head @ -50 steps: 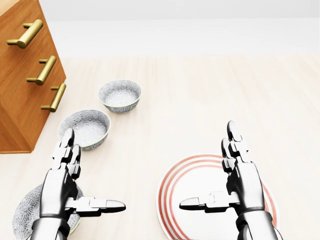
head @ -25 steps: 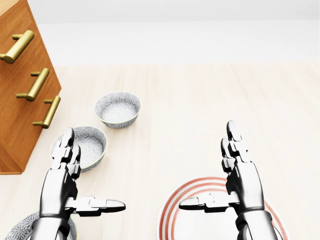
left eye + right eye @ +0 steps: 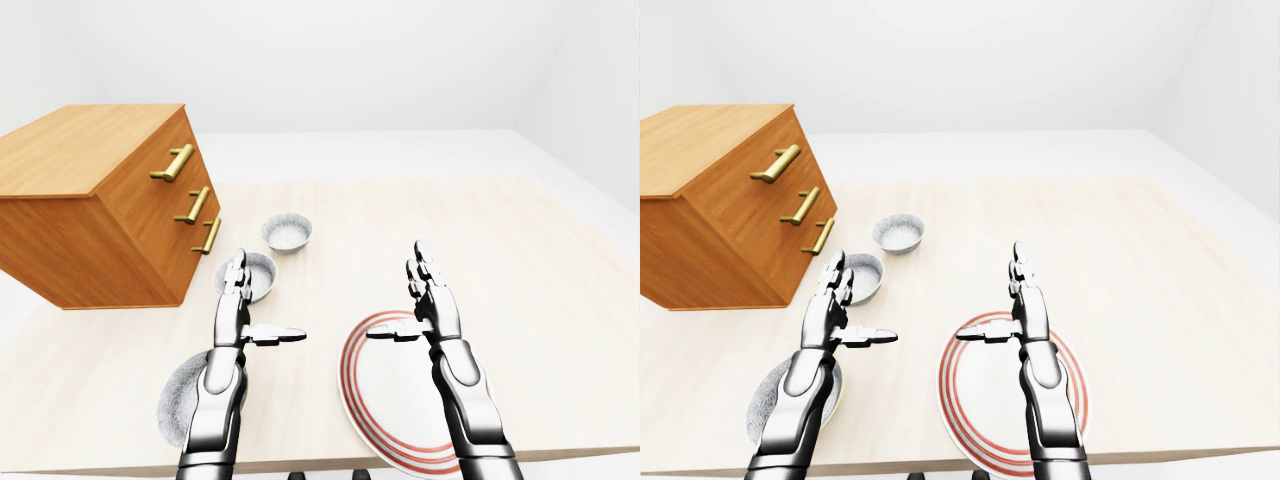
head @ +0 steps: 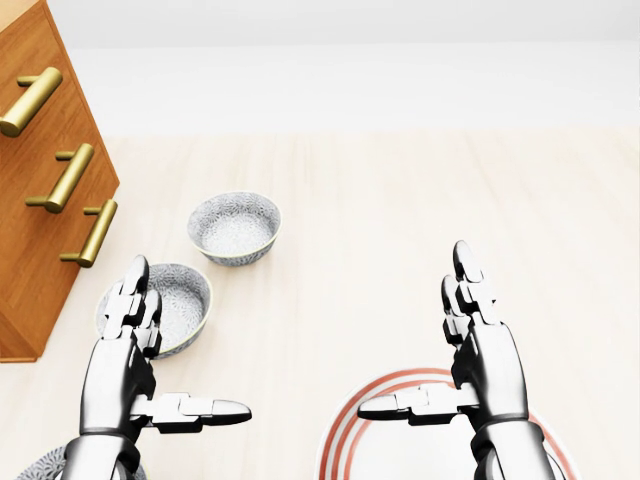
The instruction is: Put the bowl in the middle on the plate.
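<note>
Three patterned grey bowls lie in a row at the left of the head view. The middle bowl [image 4: 168, 300] sits just past my left hand's fingertips, the far bowl [image 4: 234, 228] is above it, and the near bowl [image 3: 178, 408] lies under my left forearm. The red-ringed white plate [image 3: 395, 395] lies beneath my right forearm. My left hand [image 4: 185, 350] and right hand [image 4: 415, 335] are both open, with fingers straight, thumbs pointing inward, and nothing held.
A wooden dresser [image 3: 90, 200] with brass handles stands on the table at the left, close beside the bowls. The light wooden tabletop [image 3: 520, 260] stretches right and upward. Its near edge runs along the bottom of the left-eye view.
The whole head view shifted: bowls and plate slid down, the dresser moved left, so the camera moved. Both hands keep the same open pose.
</note>
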